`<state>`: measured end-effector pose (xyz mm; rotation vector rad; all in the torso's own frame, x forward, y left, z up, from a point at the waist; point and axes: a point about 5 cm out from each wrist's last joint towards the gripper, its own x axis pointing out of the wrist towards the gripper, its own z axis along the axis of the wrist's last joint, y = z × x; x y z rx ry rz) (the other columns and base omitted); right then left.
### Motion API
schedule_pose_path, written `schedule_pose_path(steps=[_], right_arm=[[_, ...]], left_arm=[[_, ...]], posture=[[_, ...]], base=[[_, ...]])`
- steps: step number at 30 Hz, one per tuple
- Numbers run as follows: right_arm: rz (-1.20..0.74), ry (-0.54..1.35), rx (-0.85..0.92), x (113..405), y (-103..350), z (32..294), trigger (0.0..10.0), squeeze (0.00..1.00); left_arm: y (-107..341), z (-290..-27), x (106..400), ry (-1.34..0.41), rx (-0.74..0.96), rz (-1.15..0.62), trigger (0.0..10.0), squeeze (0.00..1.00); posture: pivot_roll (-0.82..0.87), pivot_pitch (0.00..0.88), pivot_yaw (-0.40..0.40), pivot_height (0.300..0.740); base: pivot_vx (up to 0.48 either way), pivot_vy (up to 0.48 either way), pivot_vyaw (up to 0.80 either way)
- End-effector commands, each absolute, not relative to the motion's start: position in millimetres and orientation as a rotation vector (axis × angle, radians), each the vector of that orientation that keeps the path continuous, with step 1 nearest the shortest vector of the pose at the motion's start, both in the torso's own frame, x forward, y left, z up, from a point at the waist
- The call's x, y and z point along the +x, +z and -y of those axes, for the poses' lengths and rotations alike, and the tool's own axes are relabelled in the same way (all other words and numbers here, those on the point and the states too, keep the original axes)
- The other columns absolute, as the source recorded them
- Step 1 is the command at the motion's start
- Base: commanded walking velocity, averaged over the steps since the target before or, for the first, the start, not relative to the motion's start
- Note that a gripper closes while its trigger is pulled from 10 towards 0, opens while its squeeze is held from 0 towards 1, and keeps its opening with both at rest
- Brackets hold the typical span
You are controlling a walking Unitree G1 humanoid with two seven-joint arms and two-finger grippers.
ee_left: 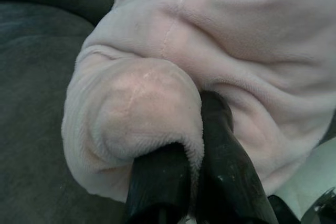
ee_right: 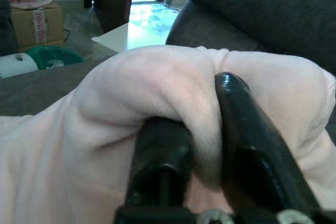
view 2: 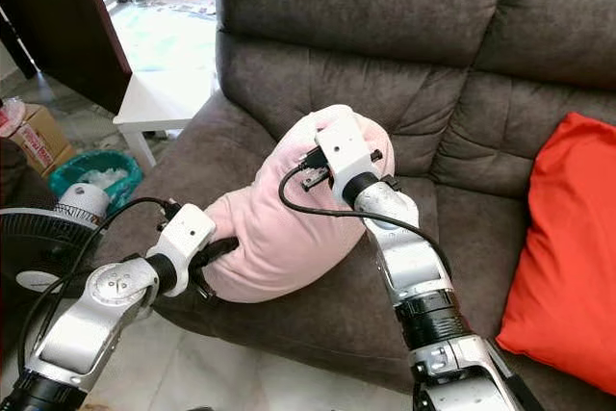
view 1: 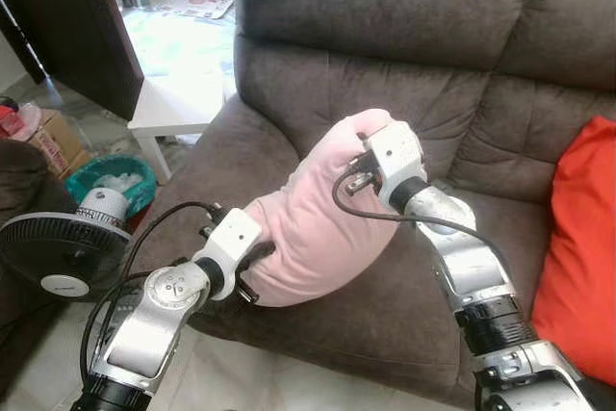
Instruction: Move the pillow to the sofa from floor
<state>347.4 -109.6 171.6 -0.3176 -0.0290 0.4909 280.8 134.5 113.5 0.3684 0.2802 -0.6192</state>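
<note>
The left tool [ee_left: 181,182] is clenched on a bunched fold at the lower end of the pink pillow [view 1: 318,218], its two black fingers [ee_left: 226,166] pressed close together with plush squeezed between them. The right tool [ee_right: 205,156] is likewise clamped on a pinch of fabric at the pillow's upper end, one finger [ee_right: 252,140] lying over the fold and the other beneath it. Held between both tools, the pillow hangs over the front part of the dark brown sofa [view 1: 404,55] seat, its underside at or just above the cushion; contact cannot be told. Its long axis runs diagonally, the lower end toward the robot's left near the seat's front edge, the higher end up and right toward the backrest. An orange cushion [view 1: 582,247] leans on the sofa at the robot's right, well apart from the pillow. Left of the sofa stand a white side counter [view 1: 178,108], a black fan [view 1: 63,252] and a teal basket [view 1: 111,178] on the floor.
</note>
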Motion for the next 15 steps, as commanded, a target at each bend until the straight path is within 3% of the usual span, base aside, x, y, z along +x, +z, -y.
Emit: schedule_pose_path(steps=[1,15], right_arm=[[0.077,0.603,-0.305,339.8,179.4,88.8,10.0,1.00],[0.070,0.602,-0.319,339.0,178.8,90.3,10.0,1.00]], left_arm=[[124.7,-129.9,289.0,-0.587,0.380,-0.217,10.0,0.00],[120.9,-151.0,303.7,-0.336,0.391,-0.239,10.0,0.00]], posture=[[0.13,0.065,-0.058,0.740],[0.12,0.067,-0.063,0.740]], base=[[0.000,0.000,0.00],[0.000,0.000,0.00]])
